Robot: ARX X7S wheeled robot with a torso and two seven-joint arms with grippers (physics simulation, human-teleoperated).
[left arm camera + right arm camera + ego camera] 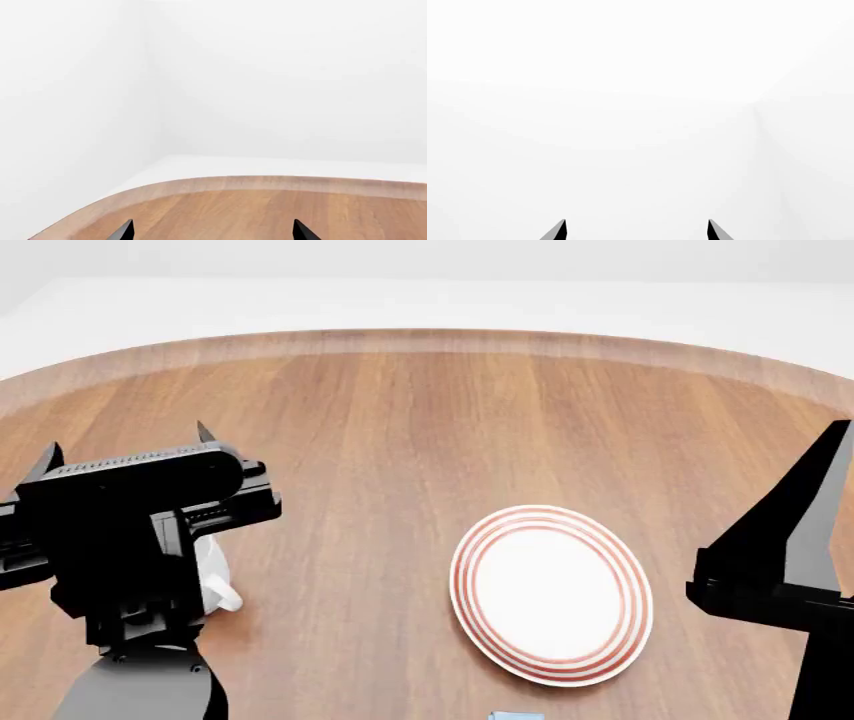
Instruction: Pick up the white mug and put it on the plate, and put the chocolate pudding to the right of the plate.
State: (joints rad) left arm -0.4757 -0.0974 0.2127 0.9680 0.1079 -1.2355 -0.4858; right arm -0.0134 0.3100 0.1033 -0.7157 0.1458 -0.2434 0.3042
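In the head view the white mug (215,577) stands on the wooden table, mostly hidden behind my left arm, with only part of its body and handle showing. My left gripper (128,440) hovers above and just beyond it, open and empty; in its own view the left gripper (212,227) faces mostly white wall above the table's far rim with its fingertips wide apart. The plate (551,595), white with red rings, lies right of centre with nothing on it. A light blue sliver of the chocolate pudding (514,716) peeks in at the bottom edge. My right gripper (636,227) is open, facing only white wall.
The round wooden table (400,410) has a raised rim at the far side, with white floor and walls beyond. My right arm (781,570) stands upright at the right edge, beside the plate.
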